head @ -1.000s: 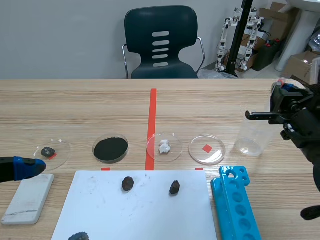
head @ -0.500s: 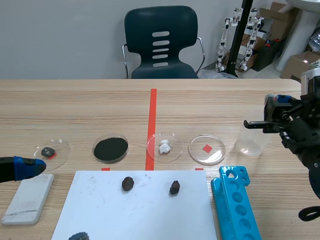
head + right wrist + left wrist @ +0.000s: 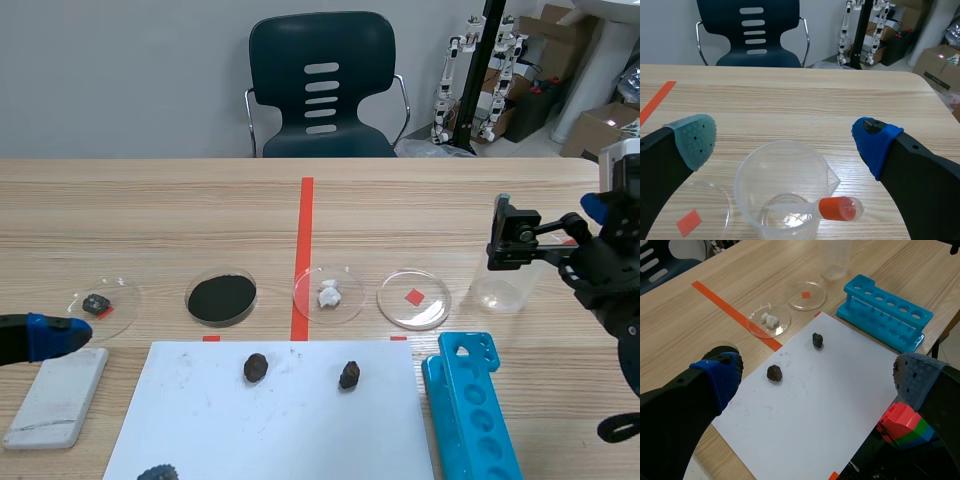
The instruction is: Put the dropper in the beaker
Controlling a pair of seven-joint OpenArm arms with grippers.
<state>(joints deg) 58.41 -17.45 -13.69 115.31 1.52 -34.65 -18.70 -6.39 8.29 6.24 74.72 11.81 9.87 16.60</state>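
My right end effector point(image 3: 785, 140) hangs just above the beaker point(image 3: 765, 170) with its fingers wide apart and nothing between them. The dropper point(image 3: 832, 208) lies inside the beaker, its stem slanting down toward the bottom and its red bulb up at the rim. The bulb seems to rest on the pouring lip, though the clear wall makes that hard to be sure of.

I judge the placement as good as done, so the step in hand is getting clear. I want to lift straight up before pulling back, with the fingers spread, so that neither pad clips the rim or the jutting bulb. A light plastic beaker would tip easily. The petri dish point(image 3: 700, 215) just beside it is another reason not to sweep sideways.

My left end effector point(image 3: 815, 375) is idle, its fingers apart and empty, to the left of the white sheet point(image 3: 830, 405).

The dropper's tip is lost in reflections. The beaker's base is cut off in the right wrist view. In the scene view my end effector covers the beaker's upper part, so I cannot find the dropper there.
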